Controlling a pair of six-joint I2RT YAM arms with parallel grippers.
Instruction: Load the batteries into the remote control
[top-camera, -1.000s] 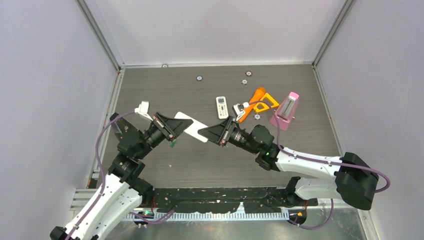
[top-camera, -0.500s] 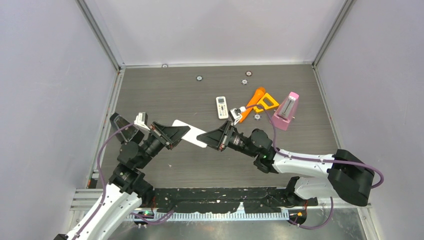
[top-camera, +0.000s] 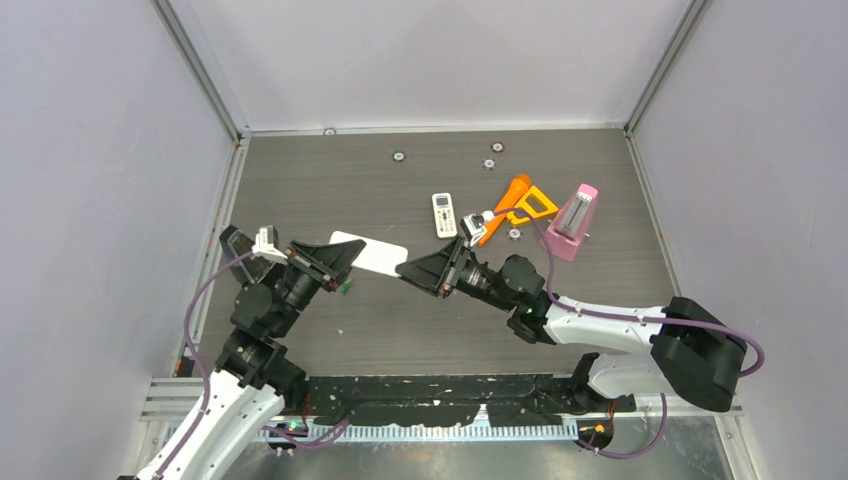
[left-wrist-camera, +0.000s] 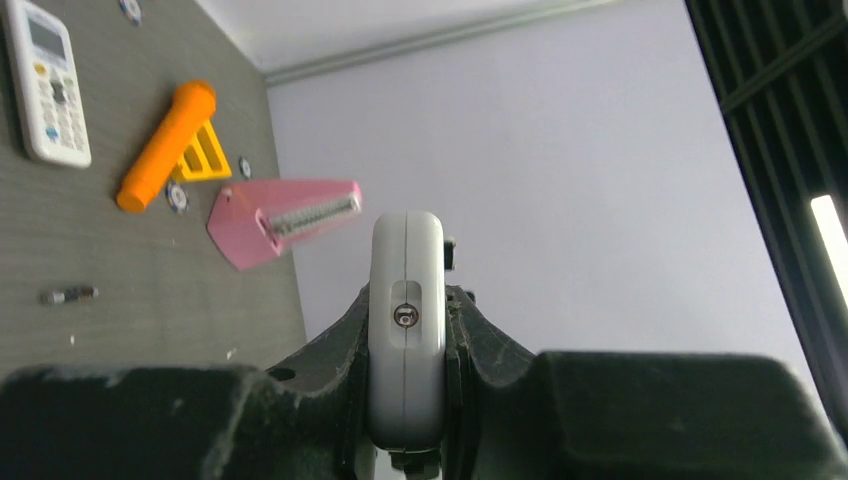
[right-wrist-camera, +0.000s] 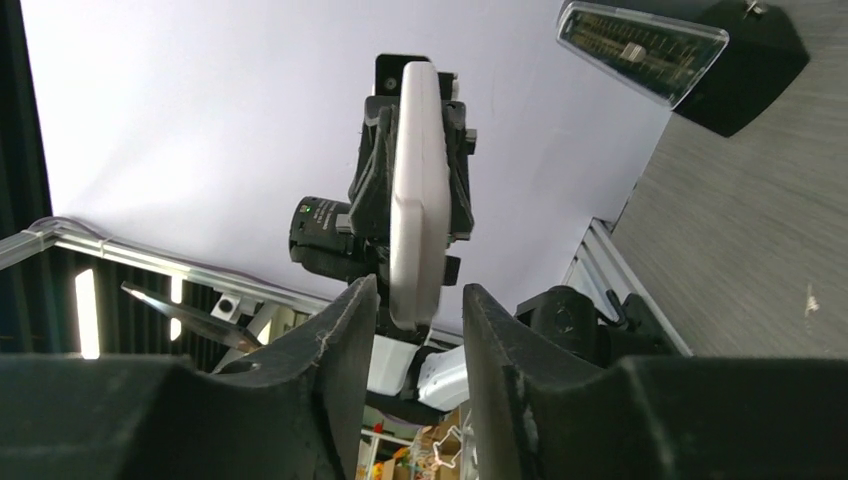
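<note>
My left gripper (top-camera: 343, 257) is shut on a long white remote (top-camera: 372, 254) and holds it above the table. In the left wrist view the remote (left-wrist-camera: 406, 300) is clamped edge-on between the fingers. My right gripper (top-camera: 407, 269) is open at the remote's right end. In the right wrist view the remote's end (right-wrist-camera: 416, 210) sits in the gap between the open fingers (right-wrist-camera: 345, 320), touching neither. A small green battery (top-camera: 343, 288) lies on the table below the left gripper. A dark battery with silvery ends (left-wrist-camera: 68, 295) lies on the table. The purple battery is not in view.
A second, small white remote (top-camera: 444, 214) lies at the middle back. Beside it are an orange tool (top-camera: 517, 200) and a pink metronome (top-camera: 572, 222). Small discs (top-camera: 398, 156) dot the far table. Walls close in on the left and right.
My left arm has drawn back to the left and turned, so the remote has moved left and lies more level. The right gripper has opened wider at the remote's end.
</note>
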